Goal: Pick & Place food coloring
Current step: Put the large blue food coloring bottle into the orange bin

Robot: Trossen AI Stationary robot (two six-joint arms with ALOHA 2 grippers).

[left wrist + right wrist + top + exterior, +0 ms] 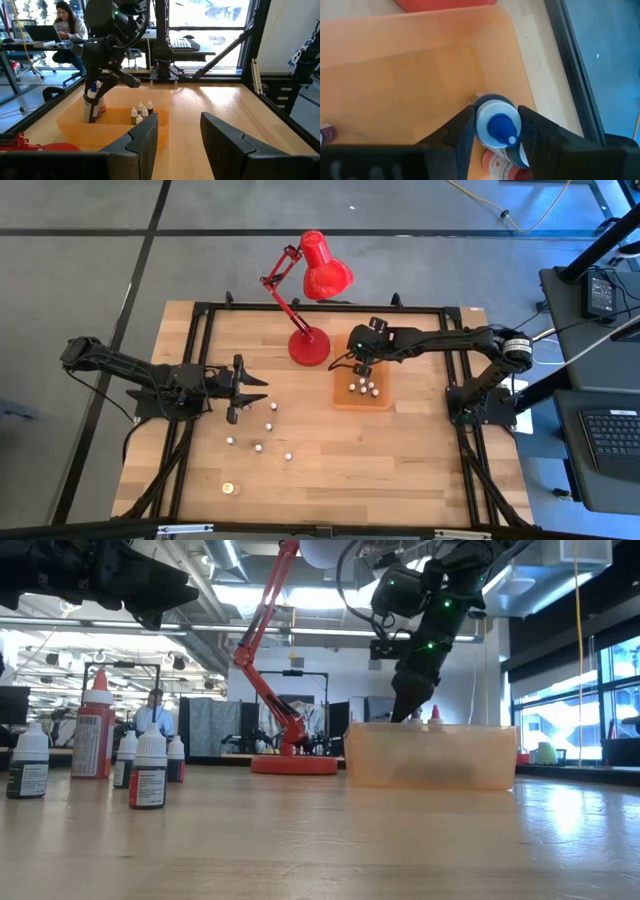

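Inside the orange tray's (395, 65) corner, right pincer (495, 131) loosely flanks a blue-tipped bottle (499, 127).

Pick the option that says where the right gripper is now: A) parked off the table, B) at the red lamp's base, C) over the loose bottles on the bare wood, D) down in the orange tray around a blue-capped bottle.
D: the right gripper reaches down into the orange tray, its fingers on either side of a blue-capped bottle standing near the tray's corner.
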